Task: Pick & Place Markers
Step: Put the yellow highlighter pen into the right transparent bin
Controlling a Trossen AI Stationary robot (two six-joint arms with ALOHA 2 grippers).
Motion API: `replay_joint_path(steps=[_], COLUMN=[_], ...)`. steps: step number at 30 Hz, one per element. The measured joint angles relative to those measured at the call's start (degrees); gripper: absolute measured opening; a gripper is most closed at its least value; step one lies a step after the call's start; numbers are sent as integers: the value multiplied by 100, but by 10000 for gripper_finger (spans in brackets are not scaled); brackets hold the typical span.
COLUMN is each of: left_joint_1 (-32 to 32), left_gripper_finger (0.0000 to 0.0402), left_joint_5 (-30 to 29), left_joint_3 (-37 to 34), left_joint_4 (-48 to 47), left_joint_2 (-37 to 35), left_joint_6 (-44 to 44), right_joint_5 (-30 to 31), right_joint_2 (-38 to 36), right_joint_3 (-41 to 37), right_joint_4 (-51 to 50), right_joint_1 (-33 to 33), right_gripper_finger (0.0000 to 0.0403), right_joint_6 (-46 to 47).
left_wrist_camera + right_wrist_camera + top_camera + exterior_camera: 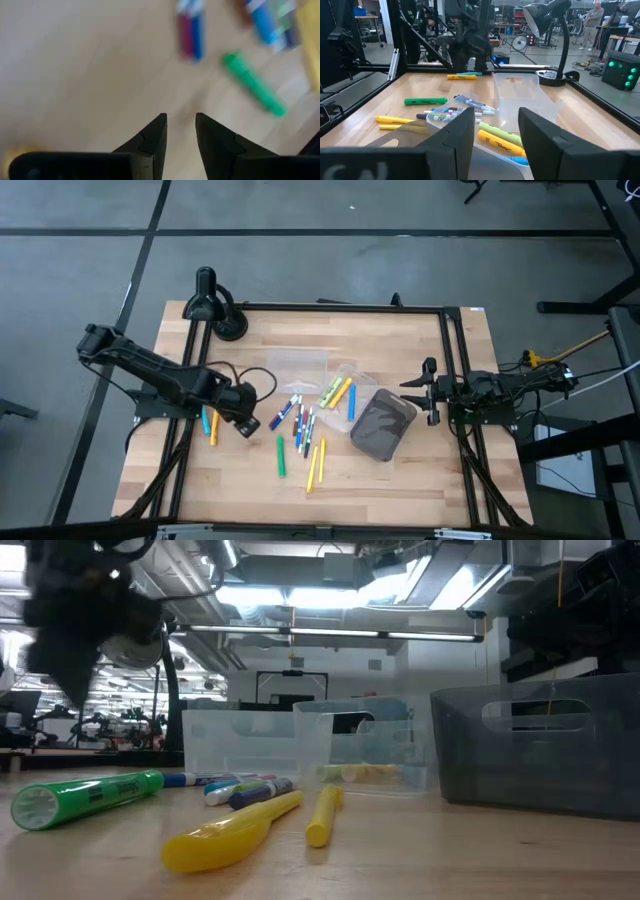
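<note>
Markers (pixel 300 430) scattered mid-table, mostly loose on wood, between two arms. Left gripper (pixel 247 423) raised over bare wood at cluster's left edge, fingers (pixel 152 137) narrowly parted, grasping nothing; two markers (pixel 210 423) lie just behind it. Green marker (pixel 281 457) and yellow pair (pixel 315 465) toward near edge, bare wood around them. Clear tray (pixel 345 395) holds few markers. Grey bin (pixel 382 425) just right of it. Right gripper (pixel 432 392) at right edge, fingers spread, empty.
</note>
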Motion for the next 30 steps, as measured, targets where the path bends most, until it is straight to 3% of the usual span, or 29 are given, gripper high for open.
replay_joint_path(steps=[6, 12, 30], left_joint_1=[-130, -272, -711], left_gripper_finger=[97, 97, 97], left_joint_5=[276, 243, 285], left_joint_3=[0, 0, -2], left_joint_4=[-1120, -1525, -2058], left_joint_2=[6, 8, 541], left_joint_6=[-1158, -1943, -2788], right_joint_5=[0, 0, 0], right_joint_2=[0, 0, 0], right_joint_3=[0, 0, 0], right_joint_4=[0, 0, 0], right_joint_1=[2, 2, 2], right_gripper_finger=[152, 152, 152], right_joint_6=[0, 0, 0])
